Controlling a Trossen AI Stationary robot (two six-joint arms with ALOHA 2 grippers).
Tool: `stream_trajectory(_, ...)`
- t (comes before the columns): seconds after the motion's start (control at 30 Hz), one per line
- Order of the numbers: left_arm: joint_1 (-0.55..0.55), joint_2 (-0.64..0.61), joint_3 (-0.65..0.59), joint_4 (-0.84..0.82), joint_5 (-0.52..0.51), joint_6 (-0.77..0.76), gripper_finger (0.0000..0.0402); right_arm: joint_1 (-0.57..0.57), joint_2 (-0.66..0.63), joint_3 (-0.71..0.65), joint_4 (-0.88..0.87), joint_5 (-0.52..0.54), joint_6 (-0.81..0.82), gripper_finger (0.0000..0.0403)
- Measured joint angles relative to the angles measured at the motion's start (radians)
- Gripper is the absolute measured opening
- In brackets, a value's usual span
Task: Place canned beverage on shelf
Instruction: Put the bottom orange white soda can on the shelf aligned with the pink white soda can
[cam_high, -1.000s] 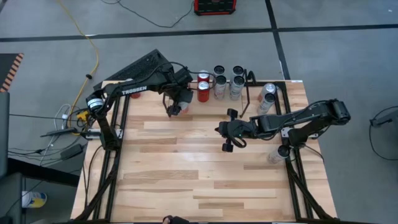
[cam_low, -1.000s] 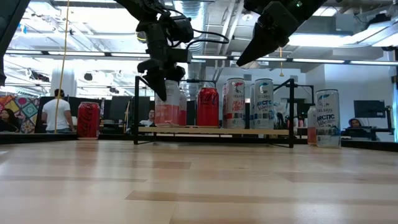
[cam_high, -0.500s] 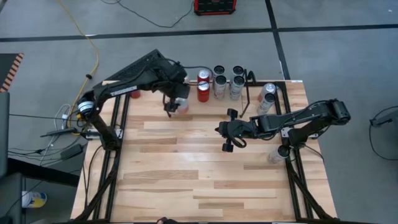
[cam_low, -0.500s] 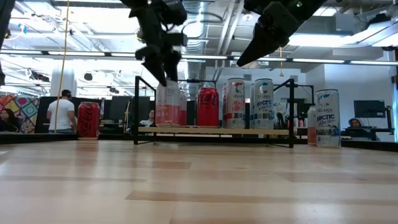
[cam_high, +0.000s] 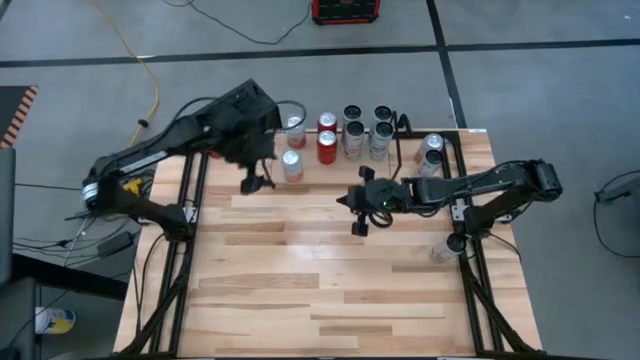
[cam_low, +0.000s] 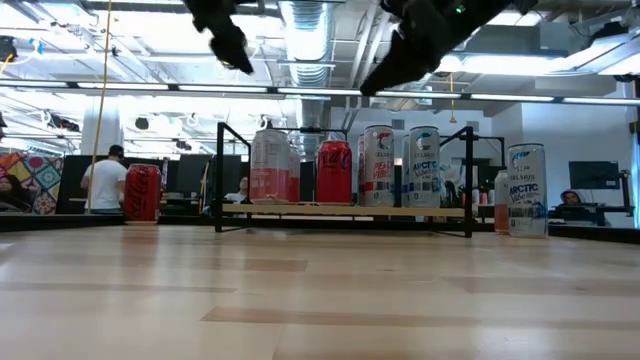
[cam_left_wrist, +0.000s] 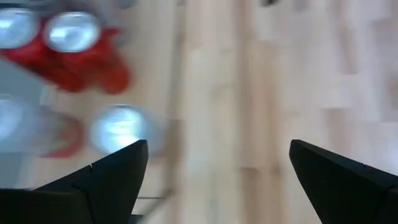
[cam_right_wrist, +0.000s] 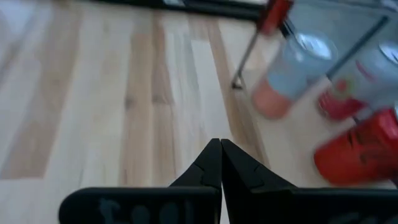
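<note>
Pink-and-silver aluminium can (cam_high: 292, 165) stands on the black-rod, wood-board shelf (cam_low: 345, 210), upper centre of frame. Left hand (cam_high: 251, 183), fingers apart, hangs beside it, apparently released; right hand (cam_high: 358, 212) waits pinched together mid-desk.

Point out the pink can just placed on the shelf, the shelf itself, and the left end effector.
pink can (cam_low: 269, 166): low view, middle of its side wall.
shelf (cam_low: 440, 211): low view, front edge of the wood board.
left end effector (cam_high: 251, 184): high view, midway between its open fingertips, beside the can.

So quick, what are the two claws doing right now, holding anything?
Left gripper: fingers open, holding nothing, above the table.
Right gripper: fingers closed, holding nothing.
</note>
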Motion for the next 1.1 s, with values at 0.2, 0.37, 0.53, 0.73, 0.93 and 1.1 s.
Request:
stream_trajectory(0.2, -0.119, -0.264, -0.277, 0.199, -0.005, -0.165, 0.0378, -0.087, 0.007, 0.000, 0.211, -0.161, -0.063, 0.0025)
stream_trajectory(0.37, -0.275, -0.514, -0.675, 0.693, -0.017, -0.279, 0.0378, -0.160, 0.093, 0.011, 0.432, -0.190, -0.087, 0.0025)
stream_trajectory(0.53, -0.388, -0.703, -1.025, 1.093, -0.194, -0.339, 0.0378, -0.222, 0.223, 0.107, 0.449, -0.240, -0.122, 0.0034)
stream_trajectory(0.73, -0.417, -0.858, -1.256, 1.317, -0.247, -0.375, 0.0378, -0.269, 0.348, 0.299, 0.335, -0.263, -0.132, 0.0082)
stream_trajectory(0.93, -0.416, -1.006, -1.419, 1.396, -0.269, -0.378, 0.0378, -0.298, 0.448, 0.472, 0.157, -0.336, -0.164, 0.0154)
stream_trajectory(1.1, -0.417, -1.073, -1.417, 1.314, -0.287, -0.395, 0.0378, -0.310, 0.460, 0.518, 0.099, -0.345, -0.215, 0.0225)
